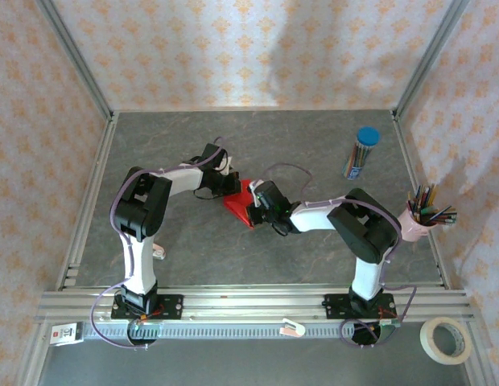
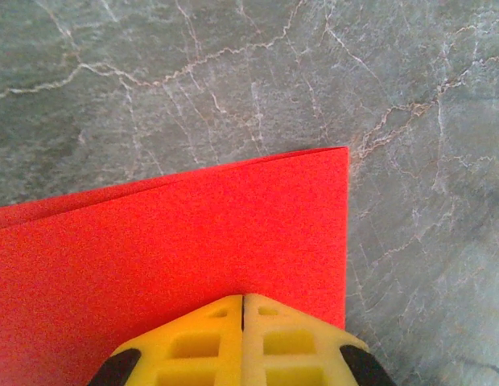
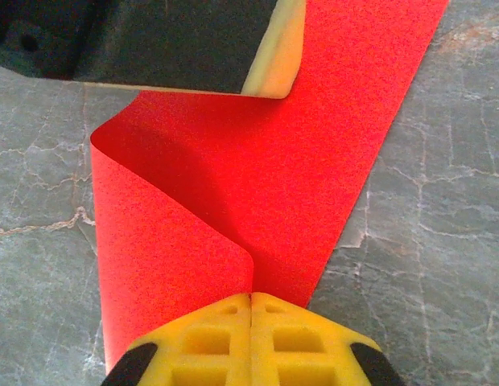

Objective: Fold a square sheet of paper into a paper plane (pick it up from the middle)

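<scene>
Diagonally laid, folded square sheet of paper (image 1: 237,207)

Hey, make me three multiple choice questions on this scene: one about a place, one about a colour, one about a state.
1. The blue-capped pencil tube lies: A far back on the right; B between the arm bases; C near left.
2. The square sheet of paper is: A blue; B red; C white.
3. The left pincer is: A wide open; B shut; C gripping a pencil.
Answers: A, it lies far back on the right; B, bright red in every view; B, closed tight with no gap.
</scene>
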### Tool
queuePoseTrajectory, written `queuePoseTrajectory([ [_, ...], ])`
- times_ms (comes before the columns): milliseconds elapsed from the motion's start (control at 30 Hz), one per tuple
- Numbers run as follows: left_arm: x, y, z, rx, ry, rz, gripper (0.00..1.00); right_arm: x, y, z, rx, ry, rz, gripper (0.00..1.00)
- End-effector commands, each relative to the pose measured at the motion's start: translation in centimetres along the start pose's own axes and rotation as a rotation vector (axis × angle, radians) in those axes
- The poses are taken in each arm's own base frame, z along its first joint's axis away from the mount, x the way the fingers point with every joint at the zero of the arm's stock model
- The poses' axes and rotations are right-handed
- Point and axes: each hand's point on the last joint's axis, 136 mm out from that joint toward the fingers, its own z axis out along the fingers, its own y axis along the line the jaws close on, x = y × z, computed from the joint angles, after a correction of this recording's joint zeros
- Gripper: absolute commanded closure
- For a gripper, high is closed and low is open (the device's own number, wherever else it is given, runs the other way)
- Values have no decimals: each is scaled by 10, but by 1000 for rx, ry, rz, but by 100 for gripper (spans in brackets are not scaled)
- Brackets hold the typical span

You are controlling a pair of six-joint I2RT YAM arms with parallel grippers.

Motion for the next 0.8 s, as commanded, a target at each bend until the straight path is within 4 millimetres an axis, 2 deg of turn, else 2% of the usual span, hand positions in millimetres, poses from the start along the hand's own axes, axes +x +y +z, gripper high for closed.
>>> queuePoseTrajectory([
  [0, 44, 33, 20, -115, 148, -41, 100, 5, -6, 4, 21, 29, 10, 100],
  [100, 38, 28, 15, -112, 129, -38, 100, 8, -6, 3, 20, 41, 13, 100],
  [200, 20, 14, 3, -98, 76, -31, 100, 13, -7, 3, 19, 59, 17, 100],
  [333, -14, -12, -22, -65, -42, -38, 97, 18, -7, 3, 19, 78, 23, 100],
  [467, -36, -34, -54, -24, -168, -79, 93, 21, -8, 3, 21, 92, 26, 100],
  [567, -37, -37, -69, -5, -228, -132, 92, 23, -7, 3, 20, 101, 29, 100],
  [767, -16, -36, -84, 61, -272, -236, 92, 27, -7, 5, 19, 127, 36, 100],
])
